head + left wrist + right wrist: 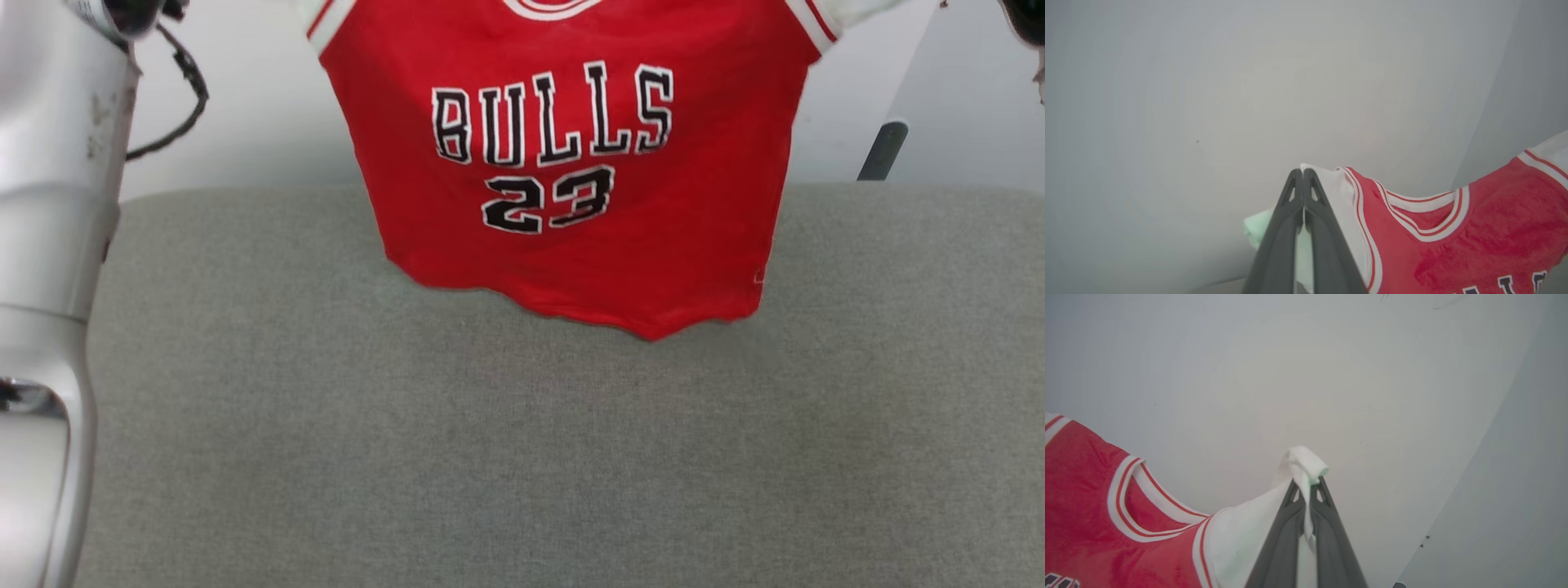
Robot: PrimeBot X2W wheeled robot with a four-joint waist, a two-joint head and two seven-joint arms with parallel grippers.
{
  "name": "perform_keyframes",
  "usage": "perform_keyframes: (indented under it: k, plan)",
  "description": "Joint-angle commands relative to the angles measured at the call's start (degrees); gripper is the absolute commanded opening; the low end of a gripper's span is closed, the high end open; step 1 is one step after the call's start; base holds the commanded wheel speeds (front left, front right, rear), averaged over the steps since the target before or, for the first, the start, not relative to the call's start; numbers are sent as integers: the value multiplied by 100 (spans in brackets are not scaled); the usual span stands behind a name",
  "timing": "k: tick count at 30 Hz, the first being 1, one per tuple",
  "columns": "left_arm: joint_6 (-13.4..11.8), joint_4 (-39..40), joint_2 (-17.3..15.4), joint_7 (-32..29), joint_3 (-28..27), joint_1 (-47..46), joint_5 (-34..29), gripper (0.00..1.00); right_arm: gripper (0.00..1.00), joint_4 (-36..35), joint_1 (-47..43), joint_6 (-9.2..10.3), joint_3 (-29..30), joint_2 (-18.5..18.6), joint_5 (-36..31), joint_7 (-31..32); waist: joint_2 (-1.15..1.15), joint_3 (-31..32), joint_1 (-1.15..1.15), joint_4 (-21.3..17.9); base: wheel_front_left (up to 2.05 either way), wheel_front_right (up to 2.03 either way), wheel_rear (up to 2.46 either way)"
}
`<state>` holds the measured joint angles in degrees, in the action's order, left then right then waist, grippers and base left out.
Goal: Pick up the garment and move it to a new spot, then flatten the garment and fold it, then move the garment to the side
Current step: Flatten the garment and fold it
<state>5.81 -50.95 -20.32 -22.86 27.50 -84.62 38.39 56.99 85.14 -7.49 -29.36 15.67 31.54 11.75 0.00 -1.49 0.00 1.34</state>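
Observation:
The garment [571, 171], a red jersey with black "BULLS 23" lettering, hangs spread in the air, front toward me, its hem just above the far part of the grey table [522, 441]. My left gripper [1303, 174] is shut on the white sleeve beside the striped collar [1425, 228]. In the right wrist view my right gripper [1306, 484] is shut on the other white sleeve [1249, 531], a fold of cloth bunched over its tips. The jersey [1094, 506] stretches away from it to the left. The jersey's top edge runs out of the head view.
My pale left forearm [49, 286] fills the left edge of the head view, with a black cable [184, 90] near it. A white wall stands behind the table. A dark grey post [882, 151] leans at the back right.

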Motion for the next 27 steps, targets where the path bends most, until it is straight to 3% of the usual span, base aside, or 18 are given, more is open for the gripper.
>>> perform_keyframes:
  k: [1,8,13,19,23,27]
  plan:
    - [19,-30,30,65,-2,-98,2,0,0,39,88,0,-35,-24,33,-36,0,-119,0,-11,0,0,0]
    - [-35,-156,82,433,-11,-739,-128,0,0,249,717,0,-176,37,-29,-156,0,-1021,0,-47,0,0,0]
    - [-193,-130,130,1086,33,-1370,-398,0,0,434,1418,1,-209,212,-516,-858,0,-1953,0,-22,0,0,0]
    - [-397,-101,288,2313,-54,-2294,-651,0,0,707,2394,1,16,495,-1868,-2482,0,-3096,0,109,0,0,0]
    - [-421,-165,466,3192,-172,-2758,-681,0,0,394,2802,1,488,625,-2943,-2682,0,-3788,0,282,0,0,0]
    - [-329,-223,679,3707,-439,-3081,-503,0,0,-745,2560,2,1153,678,-3975,-2685,0,-4352,0,517,0,0,0]
